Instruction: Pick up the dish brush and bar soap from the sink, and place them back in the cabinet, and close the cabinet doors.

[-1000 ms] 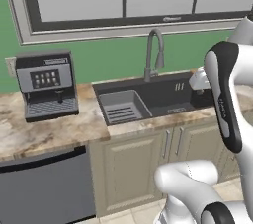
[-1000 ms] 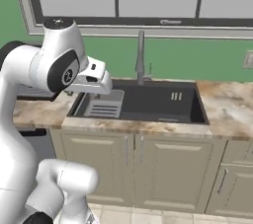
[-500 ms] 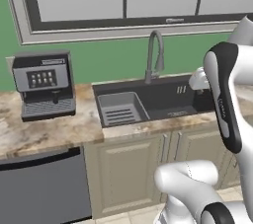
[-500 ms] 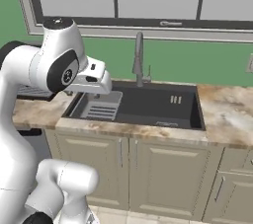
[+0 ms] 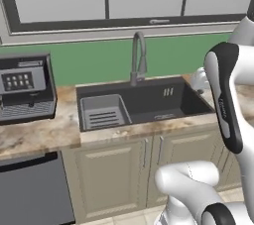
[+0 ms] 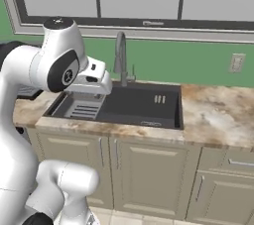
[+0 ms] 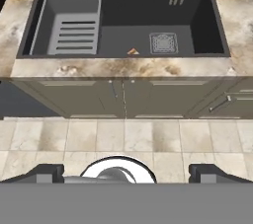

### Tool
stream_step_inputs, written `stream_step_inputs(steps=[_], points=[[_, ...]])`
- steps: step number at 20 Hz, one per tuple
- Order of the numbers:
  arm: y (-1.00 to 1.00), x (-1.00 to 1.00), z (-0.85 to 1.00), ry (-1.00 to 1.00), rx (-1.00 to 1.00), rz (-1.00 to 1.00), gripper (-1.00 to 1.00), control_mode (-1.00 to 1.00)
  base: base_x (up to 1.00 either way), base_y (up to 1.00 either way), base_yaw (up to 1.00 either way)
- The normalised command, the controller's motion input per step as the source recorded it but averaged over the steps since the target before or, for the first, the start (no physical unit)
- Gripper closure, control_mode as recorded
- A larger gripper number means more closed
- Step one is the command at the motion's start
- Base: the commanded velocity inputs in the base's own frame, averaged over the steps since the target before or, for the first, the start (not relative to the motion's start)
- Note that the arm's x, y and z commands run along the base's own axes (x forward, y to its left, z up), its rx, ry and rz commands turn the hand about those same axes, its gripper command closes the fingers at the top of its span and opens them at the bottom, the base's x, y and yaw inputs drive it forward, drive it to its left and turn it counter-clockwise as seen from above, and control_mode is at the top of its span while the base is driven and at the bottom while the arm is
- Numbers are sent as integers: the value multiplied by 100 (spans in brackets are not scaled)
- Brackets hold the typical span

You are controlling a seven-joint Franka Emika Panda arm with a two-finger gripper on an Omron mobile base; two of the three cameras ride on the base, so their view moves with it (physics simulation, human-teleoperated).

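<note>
— Gripper first: what do you have?

— Jaws spread as wide as they go, nothing between them, high above the floor tiles in front of the counter cabinets.

— And the sink?

— I see it from above, dark basin, grey tray insert at its left, drain grate right of middle.

— The soap?

— I think the orange speck just left of the grate is the bar soap; too small to be sure.
</note>
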Motion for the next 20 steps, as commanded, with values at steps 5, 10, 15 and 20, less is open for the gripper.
stream_step_inputs(steps=[5, 10, 15, 20], points=[[0, 0, 0, 0, 0, 0, -100, 100, 19, -38, 0], [0, 0, 0, 0, 0, 0, -100, 100, 24, -24, 3], [0, 0, 0, 0, 0, 0, -100, 100, 40, -19, 11], [0, 0, 0, 0, 0, 0, -100, 100, 43, -12, 11]])
